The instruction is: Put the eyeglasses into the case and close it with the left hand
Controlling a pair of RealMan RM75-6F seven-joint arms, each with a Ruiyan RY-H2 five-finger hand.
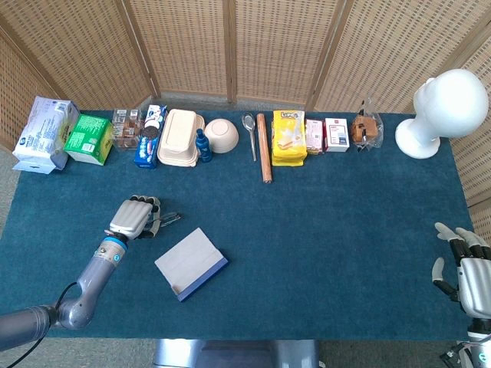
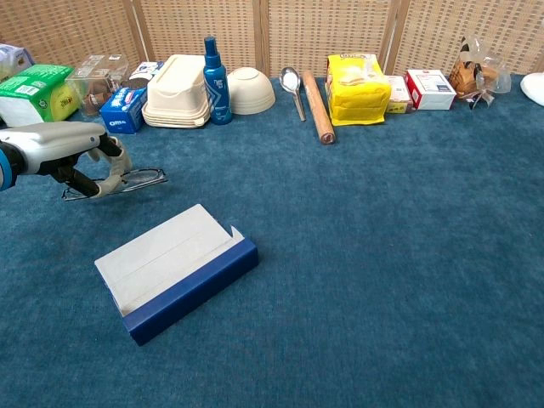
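Eyeglasses (image 2: pixel 127 179) pinched in left hand (image 2: pixel 72 153) fingers, up-left of the case (image 2: pixel 174 270): keep grip, carry level over it before lowering.

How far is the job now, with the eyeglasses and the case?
Nothing is finished yet. The left hand holds the eyeglasses, which appear lifted just off the table. The case lies nearby, away from the glasses, with nothing in it. Left to do: carry the glasses to the case, put them in, close it. The right hand waits open.
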